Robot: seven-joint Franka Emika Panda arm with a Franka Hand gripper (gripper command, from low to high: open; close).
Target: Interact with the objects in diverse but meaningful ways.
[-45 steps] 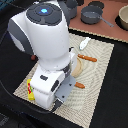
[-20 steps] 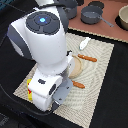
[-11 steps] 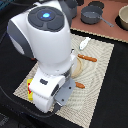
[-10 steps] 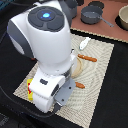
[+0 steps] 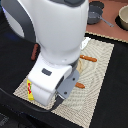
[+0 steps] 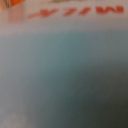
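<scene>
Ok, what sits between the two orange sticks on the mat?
A round tan disc: in the exterior view it separates the upper orange stick from the lower orange stick. The wrist view is too blurred to help.

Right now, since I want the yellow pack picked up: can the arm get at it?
Probably yes: the arm hangs right over the yellow pack, nothing visibly between, though the gripper seems to hold something it must let go of first.

Black table — a woven mat on it, dark pot beyond.
</scene>
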